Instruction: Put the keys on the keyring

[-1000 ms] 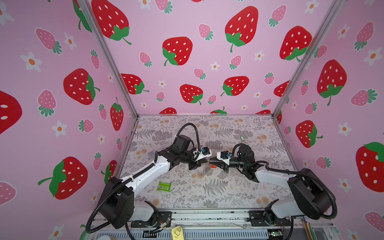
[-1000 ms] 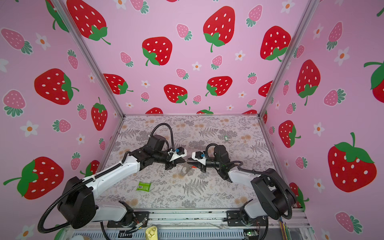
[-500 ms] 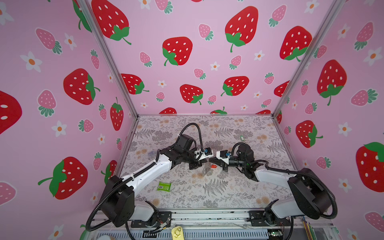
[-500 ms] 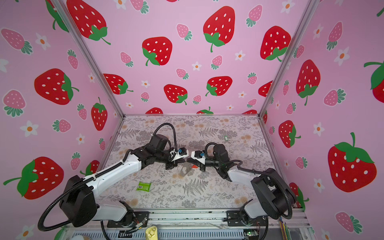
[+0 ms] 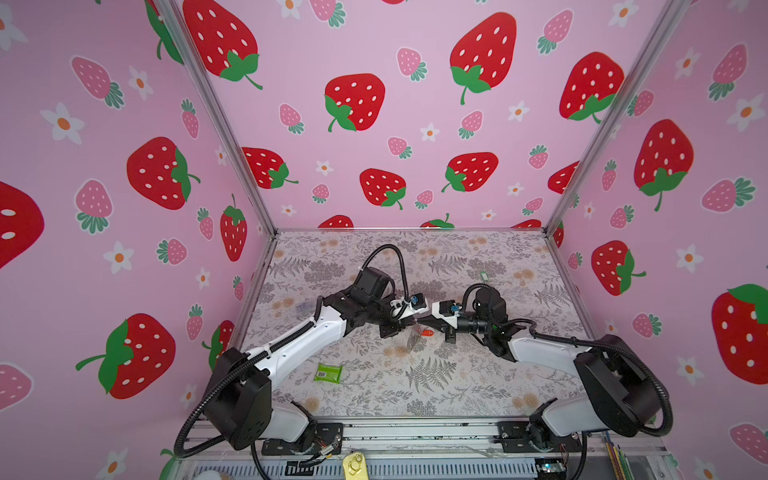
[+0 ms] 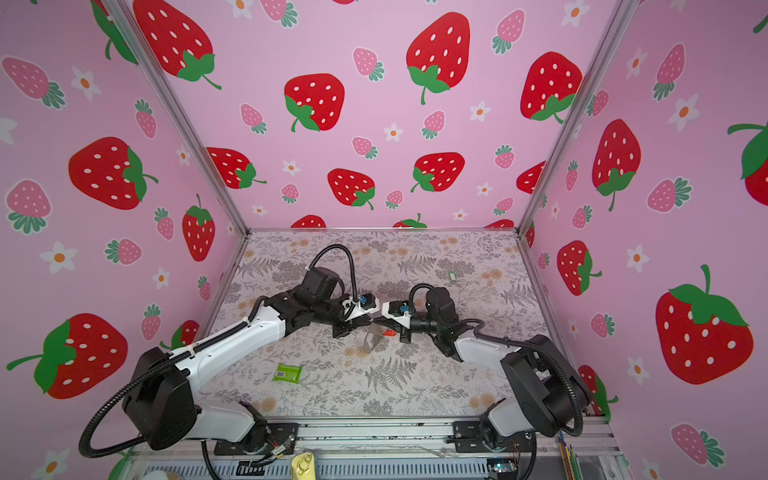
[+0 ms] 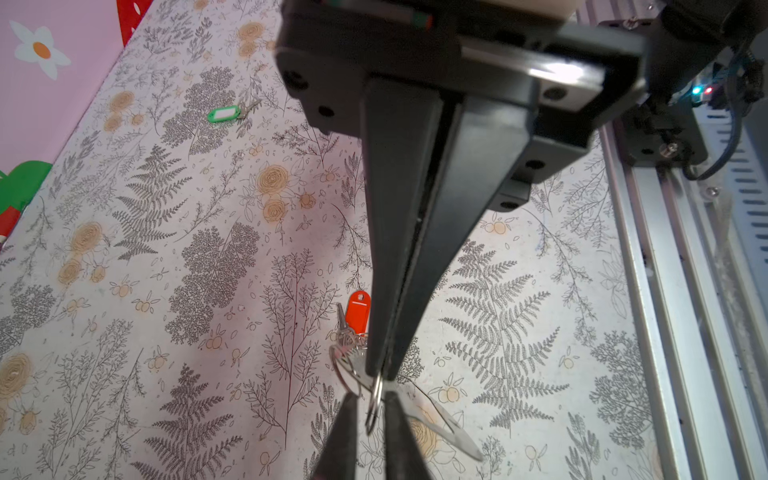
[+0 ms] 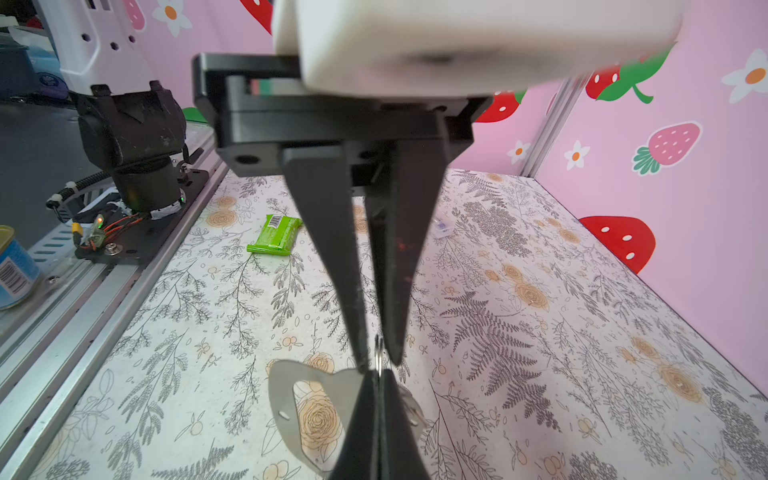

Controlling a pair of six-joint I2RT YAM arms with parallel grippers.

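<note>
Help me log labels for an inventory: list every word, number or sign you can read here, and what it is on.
No legible text anywhere.
green packet: white barcode label, bars only, digits too small to read.
blue can: barcode at the picture's edge, digits unreadable.
green key tag: white insert looks blank.
red-orange key tag: no writing visible.

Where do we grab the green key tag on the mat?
The green key tag lies flat and alone on the table, metal ring at one end. Likely come from straight above, jaws across the plastic body's narrow width.
</note>
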